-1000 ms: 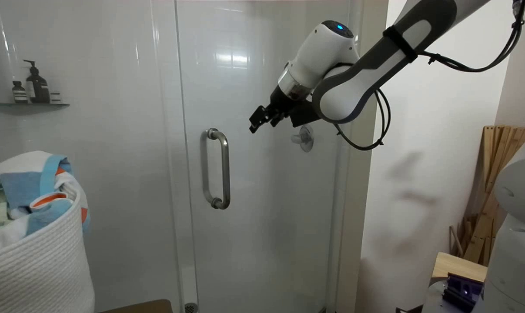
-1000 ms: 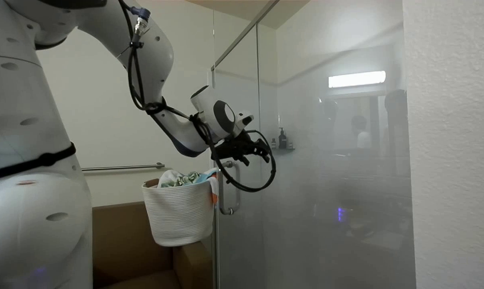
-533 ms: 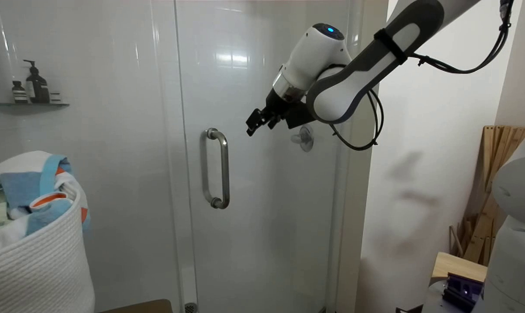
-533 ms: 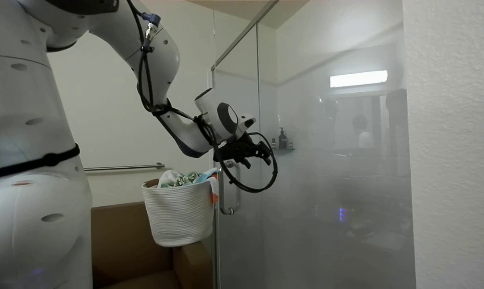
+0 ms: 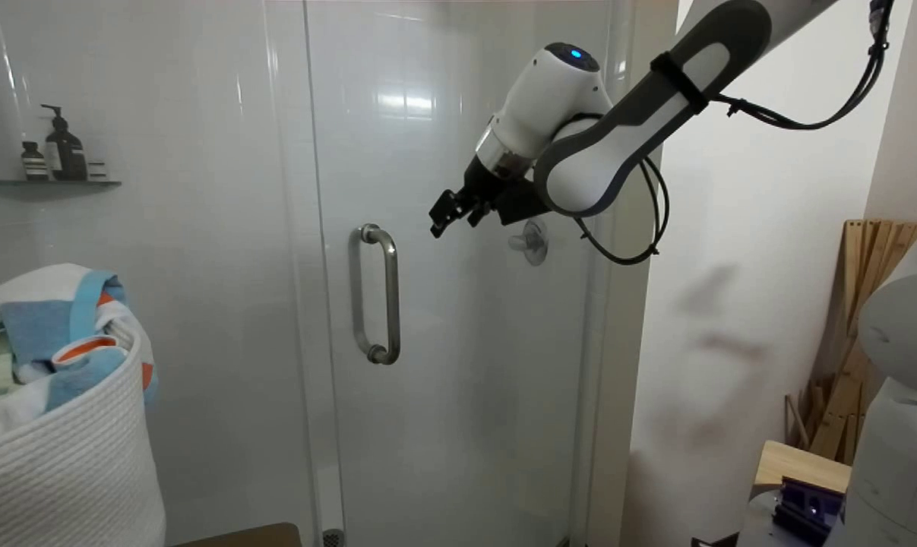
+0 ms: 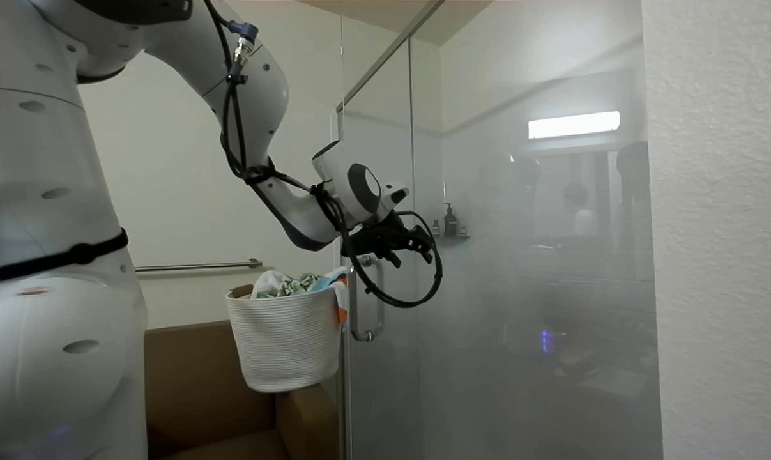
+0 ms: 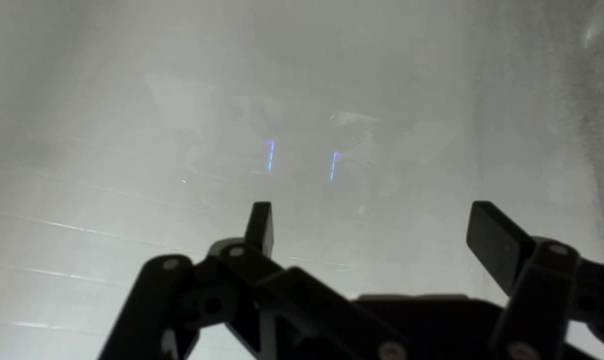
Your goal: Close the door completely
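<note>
Pale tile (image 5: 192, 235) backed the door (image 5: 466, 380); gripper (image 7: 369, 220) hung spread, handle (image 5: 392, 296) at its seven o'clock; off-handle push risked incomplete closure.

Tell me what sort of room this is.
Most likely a bathroom: a shower-style glass door with a metal bar handle, a pump bottle on a small shelf, and a wall-mounted rail.
</note>
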`<state>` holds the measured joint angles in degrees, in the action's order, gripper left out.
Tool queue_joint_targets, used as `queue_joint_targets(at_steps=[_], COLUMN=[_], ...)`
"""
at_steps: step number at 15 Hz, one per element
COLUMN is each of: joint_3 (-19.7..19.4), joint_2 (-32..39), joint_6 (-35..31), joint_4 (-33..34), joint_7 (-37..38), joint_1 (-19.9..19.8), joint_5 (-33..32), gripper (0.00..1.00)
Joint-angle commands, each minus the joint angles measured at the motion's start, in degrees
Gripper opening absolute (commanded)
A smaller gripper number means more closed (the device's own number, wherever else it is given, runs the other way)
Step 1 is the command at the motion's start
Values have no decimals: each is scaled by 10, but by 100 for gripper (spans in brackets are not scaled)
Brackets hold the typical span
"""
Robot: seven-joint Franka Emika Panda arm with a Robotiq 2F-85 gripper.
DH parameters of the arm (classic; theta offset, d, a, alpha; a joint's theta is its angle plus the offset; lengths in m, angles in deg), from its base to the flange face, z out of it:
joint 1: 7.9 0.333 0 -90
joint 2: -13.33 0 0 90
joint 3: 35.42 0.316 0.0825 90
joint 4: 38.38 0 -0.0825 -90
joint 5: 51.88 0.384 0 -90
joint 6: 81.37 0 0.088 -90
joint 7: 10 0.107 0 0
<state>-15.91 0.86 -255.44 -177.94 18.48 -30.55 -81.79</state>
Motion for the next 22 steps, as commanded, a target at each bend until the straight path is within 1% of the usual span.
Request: queue_joint_targets(at_steps=[1, 4, 8, 11, 14, 18, 22], joint_3=[10, 16, 38, 57, 66, 64, 60], joint_2=[17, 31, 49, 65, 84, 115, 153], joint_6=[6, 21, 47, 67, 84, 112, 151], joint_4=[27, 46, 78, 104, 129, 169, 205], joint_7=[21, 31, 80, 139, 191, 265, 320], joint_1=[-21, -25, -51, -75, -85, -89, -78], joint_5=[-13, -12, -49, -104, -156, -231, -286], gripper=[100, 100, 100, 100, 100, 100, 100])
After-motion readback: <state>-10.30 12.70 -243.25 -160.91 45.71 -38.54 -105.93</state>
